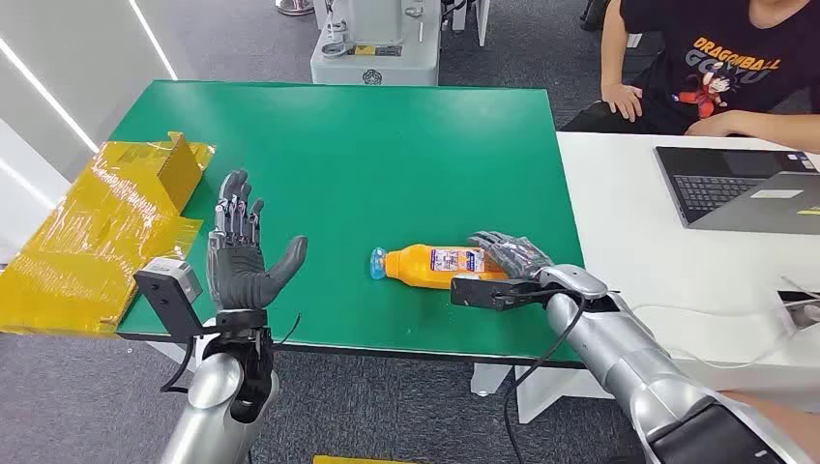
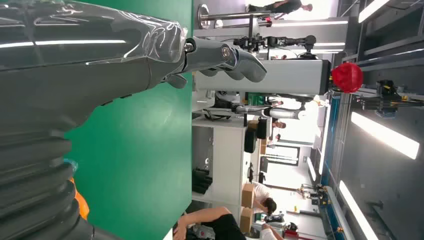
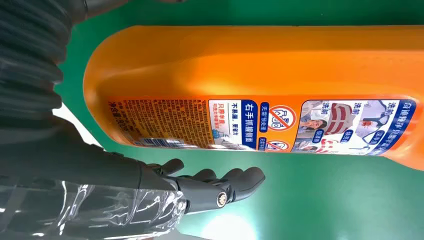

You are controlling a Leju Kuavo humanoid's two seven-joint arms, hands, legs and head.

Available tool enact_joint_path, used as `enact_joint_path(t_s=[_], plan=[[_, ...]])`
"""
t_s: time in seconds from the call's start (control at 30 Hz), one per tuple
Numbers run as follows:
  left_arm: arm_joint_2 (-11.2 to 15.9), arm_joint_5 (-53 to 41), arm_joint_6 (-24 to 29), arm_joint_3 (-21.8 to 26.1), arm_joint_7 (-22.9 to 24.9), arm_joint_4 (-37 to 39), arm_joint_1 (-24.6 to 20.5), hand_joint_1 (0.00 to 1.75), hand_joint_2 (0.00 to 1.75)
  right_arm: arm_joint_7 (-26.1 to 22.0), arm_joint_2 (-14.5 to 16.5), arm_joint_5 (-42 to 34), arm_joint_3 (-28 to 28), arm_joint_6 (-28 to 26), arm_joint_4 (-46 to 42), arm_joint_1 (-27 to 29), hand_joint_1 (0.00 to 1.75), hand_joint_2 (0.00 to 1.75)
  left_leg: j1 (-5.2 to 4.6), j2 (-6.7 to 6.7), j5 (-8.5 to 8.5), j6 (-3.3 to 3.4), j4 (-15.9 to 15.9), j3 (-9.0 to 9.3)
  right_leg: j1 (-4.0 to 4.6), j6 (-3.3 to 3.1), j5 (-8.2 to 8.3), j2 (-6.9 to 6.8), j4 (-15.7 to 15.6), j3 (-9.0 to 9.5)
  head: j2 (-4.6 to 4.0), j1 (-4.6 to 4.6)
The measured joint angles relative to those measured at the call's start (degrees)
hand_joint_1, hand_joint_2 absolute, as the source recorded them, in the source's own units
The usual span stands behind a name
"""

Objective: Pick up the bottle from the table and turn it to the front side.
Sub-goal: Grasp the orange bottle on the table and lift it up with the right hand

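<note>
Bright, even overhead light. Ceiling strips point(image 2: 385, 135) blow out white in the left wrist view; glare streaks the hand's plastic cover point(image 3: 90, 210). Shadows soft.

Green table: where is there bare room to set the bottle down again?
The green table is bare across its far half, and between the left hand and the orange bottle. It is crowded at the near right edge, where the right hand meets the bottle, and the yellow packaging overlaps the left edge.

a green table point(image 1: 338, 145) abuts a white desk point(image 1: 629, 222) on grey carpet floor point(image 1: 87, 416).
</note>
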Motion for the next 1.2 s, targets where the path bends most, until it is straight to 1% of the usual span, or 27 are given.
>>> enact_joint_path(t_s=[0.57, 0.73, 0.9, 1.1, 1.2], plan=[[0.38, 1.53, 1.27, 0.03, -0.85, 0.0, 0.01, 0.0, 1.75, -0.46, 1.64, -0.14, -0.02, 0.38, 0.02, 1.13, 0.0, 1.75, 0.0, 0.0, 0.0, 0.0, -0.01, 0.0, 0.0, 0.0, 0.0, 0.0, 0.0, 0.0, 0.0, -0.01], [0.45, 1.6, 1.64, 0.05, -0.85, -0.03, 0.21, 0.0, 1.75, 0.39, 1.9, 0.16, -0.04, 1.79, 0.03, 1.16, 0.0, 1.75, 0.0, 0.0, 0.0, 0.0, -0.01, 0.01, 0.0, 0.0, 0.0, 0.0, 0.0, 0.0, 0.0, -0.01], [0.58, 1.56, 1.84, 0.07, -0.86, -0.07, 0.92, 0.0, 1.75, 2.8, 2.28, 1.32, -0.03, 3.35, 0.07, 0.91, 0.0, 1.75, 0.0, 0.01, 0.0, 0.0, -0.01, 0.02, 0.0, 0.0, 0.0, 0.0, 0.0, 0.01, 0.0, -0.01], [0.72, 1.5, 2.36, 0.08, -0.84, -0.07, 1.29, 0.0, 1.75, 8.54, 2.48, 3.04, 0.08, 7.32, 0.42, -0.62, 0.0, 1.75, 0.0, -0.01, 0.0, 0.0, 0.0, 0.02, 0.0, 0.01, 0.0, -0.02, 0.0, 0.02, 0.0, -0.01], [0.8, 1.49, 2.48, 0.08, -0.84, -0.07, 1.38, 0.0, 1.75, 10.39, 2.48, 3.66, 0.13, 8.79, 0.83, -1.39, 0.0, 1.75, 0.0, -0.03, 0.01, 0.0, 0.01, 0.02, 0.0, 0.01, 0.0, -0.03, 0.0, 0.02, 0.0, -0.01]])
